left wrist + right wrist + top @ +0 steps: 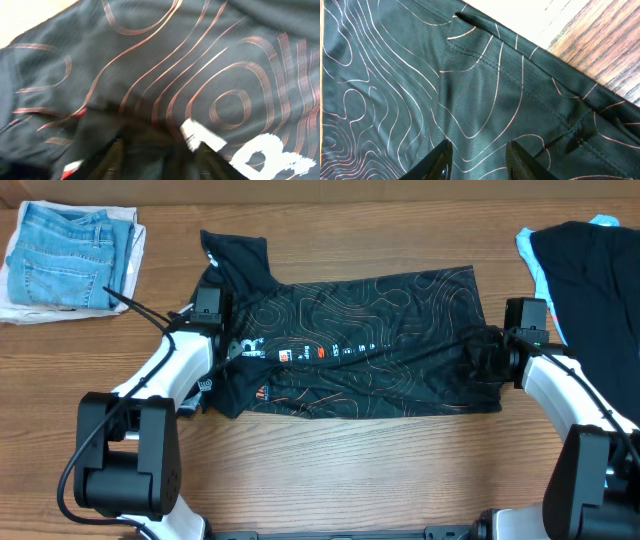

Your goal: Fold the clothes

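Observation:
The clothes, a black shirt (380, 330) with thin orange contour lines and a row of small logos, lie spread lengthwise across the middle of the table, one sleeve sticking up at the far left. My left gripper (230, 342) is over the shirt's left part by the white lettering. In the blurred left wrist view its fingers (116, 156) stand apart over the cloth (165, 75), so the left gripper (162, 161) is open. My right gripper (492, 350) is at the bunched right edge. Its fingers (441, 159) stand apart above flat fabric (420, 90), with the right gripper (480, 161) open.
Folded light-blue jeans (65, 255) lie on a white cloth at the back left. A dark garment with a light-blue edge (590, 270) lies at the back right. Bare wooden table (350, 470) runs along the front, between the two arm bases.

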Tool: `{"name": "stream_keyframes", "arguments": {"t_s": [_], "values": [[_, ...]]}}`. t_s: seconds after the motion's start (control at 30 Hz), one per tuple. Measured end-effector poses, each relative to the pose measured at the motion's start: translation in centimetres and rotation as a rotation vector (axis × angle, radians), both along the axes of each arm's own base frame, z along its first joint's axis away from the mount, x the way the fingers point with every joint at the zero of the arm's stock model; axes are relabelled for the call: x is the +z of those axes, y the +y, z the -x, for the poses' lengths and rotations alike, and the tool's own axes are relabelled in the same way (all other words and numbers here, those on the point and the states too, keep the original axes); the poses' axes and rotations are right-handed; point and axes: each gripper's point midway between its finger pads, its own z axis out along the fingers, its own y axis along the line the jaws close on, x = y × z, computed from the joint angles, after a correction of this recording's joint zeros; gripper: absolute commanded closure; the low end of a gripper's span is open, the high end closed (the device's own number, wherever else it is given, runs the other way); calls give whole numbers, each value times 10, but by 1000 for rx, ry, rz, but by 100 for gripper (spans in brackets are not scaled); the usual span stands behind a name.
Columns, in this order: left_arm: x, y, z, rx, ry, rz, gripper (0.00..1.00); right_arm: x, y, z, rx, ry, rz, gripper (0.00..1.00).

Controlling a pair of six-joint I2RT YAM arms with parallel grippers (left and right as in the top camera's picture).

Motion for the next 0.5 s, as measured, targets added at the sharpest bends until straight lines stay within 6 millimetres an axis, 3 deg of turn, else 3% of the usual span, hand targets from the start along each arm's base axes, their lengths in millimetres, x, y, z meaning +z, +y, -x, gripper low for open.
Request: {"name": "stream_keyframes", "arguments": {"t_s": [0.07, 0.27, 0.5], "values": [[2, 2, 11, -21, 63, -14, 1, 0, 0, 0, 1, 0, -2, 57], [31, -3, 39, -47, 248, 8, 0, -1, 1, 3, 3, 12, -5, 44], [49, -5, 75, 6, 389, 40, 0, -3, 2, 8, 22, 36, -2, 2]]}}
